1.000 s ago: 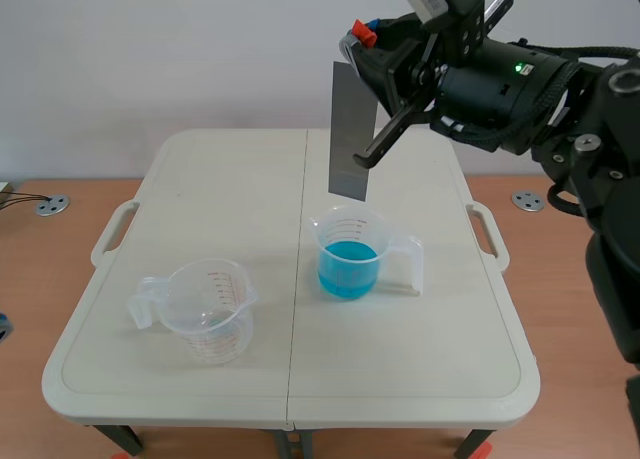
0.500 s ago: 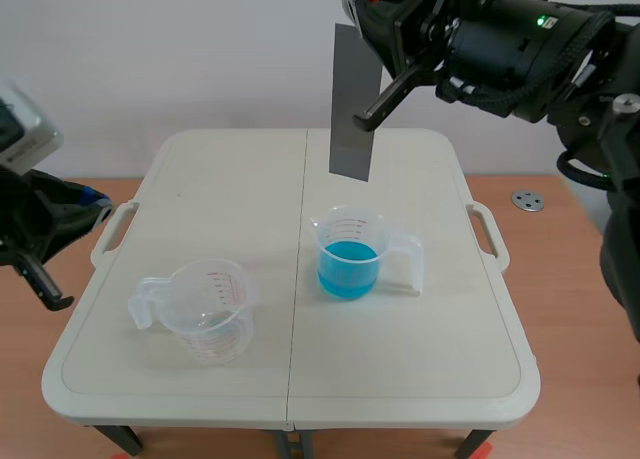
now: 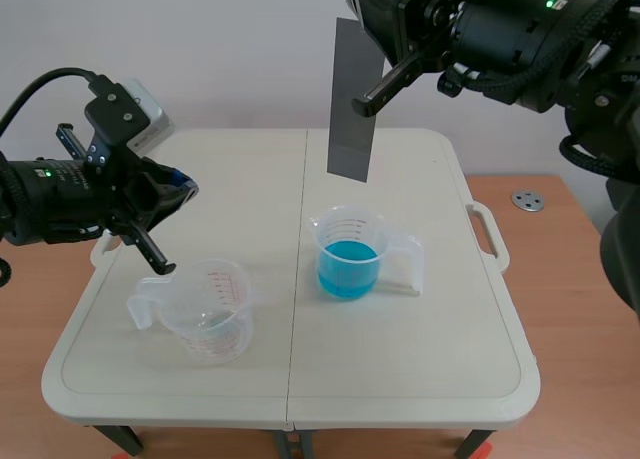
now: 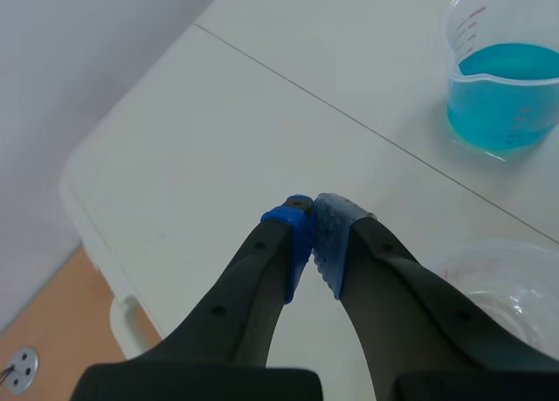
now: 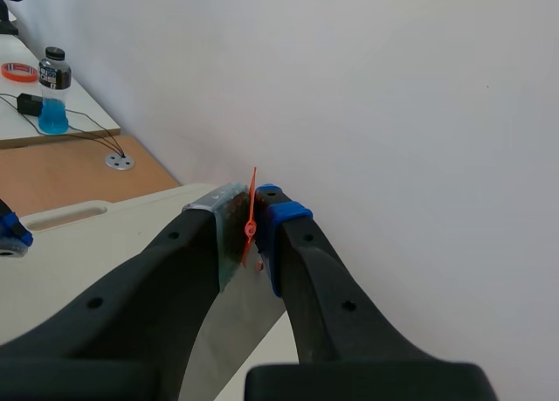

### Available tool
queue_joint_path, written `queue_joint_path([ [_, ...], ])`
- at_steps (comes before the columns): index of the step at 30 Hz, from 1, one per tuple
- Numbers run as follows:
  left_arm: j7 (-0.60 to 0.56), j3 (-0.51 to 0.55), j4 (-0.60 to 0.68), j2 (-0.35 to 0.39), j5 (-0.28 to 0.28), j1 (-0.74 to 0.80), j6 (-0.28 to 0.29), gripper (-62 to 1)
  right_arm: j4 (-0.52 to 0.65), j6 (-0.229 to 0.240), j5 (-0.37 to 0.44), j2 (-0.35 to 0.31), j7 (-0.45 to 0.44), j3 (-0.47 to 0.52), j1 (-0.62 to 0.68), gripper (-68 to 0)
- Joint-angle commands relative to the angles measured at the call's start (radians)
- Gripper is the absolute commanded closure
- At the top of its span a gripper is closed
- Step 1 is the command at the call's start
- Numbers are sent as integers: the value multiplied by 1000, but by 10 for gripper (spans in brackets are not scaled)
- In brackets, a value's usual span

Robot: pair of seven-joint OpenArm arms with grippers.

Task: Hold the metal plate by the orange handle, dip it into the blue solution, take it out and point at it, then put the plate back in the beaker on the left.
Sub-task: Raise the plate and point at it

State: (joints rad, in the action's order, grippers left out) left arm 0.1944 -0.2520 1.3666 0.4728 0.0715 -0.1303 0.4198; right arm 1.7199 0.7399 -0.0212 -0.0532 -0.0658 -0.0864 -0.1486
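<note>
The right gripper (image 5: 250, 235) pinches the orange handle (image 5: 251, 210). The metal plate (image 3: 352, 99) hangs upright, well above the right-hand beaker (image 3: 352, 241) holding blue liquid (image 3: 347, 267). The left gripper (image 4: 313, 231), closed on nothing, hovers near the empty beaker (image 3: 212, 311).

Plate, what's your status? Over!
Right gripper shut on plate, held high over blue beaker. Left gripper shut, empty, by clear beaker. Nothing in the way.
</note>
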Motion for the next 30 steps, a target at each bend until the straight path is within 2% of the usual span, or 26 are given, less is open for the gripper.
queue_joint_path([
  [1, -10, -4, -1, -17, -15, -21, -3, -17, 24, 6, 15, -8, -18, 3, -12, -13],
  [8, -13, -58, -58, -97, -97, -96, -6, -17, 24, 6, 15, -8, -18, 3, -12, -13],
  [15, -16, -128, -60, -142, -100, -153, -1, -17, 24, 6, 15, -8, -18, 3, -12, -13],
  [19, -18, -162, -60, -153, -97, -171, 48, -17, 24, 6, 19, -8, -18, 3, -12, -13],
  [30, -18, -187, -60, -193, -91, -204, 74, -17, 24, 6, 30, -8, -14, 3, -12, -13],
])
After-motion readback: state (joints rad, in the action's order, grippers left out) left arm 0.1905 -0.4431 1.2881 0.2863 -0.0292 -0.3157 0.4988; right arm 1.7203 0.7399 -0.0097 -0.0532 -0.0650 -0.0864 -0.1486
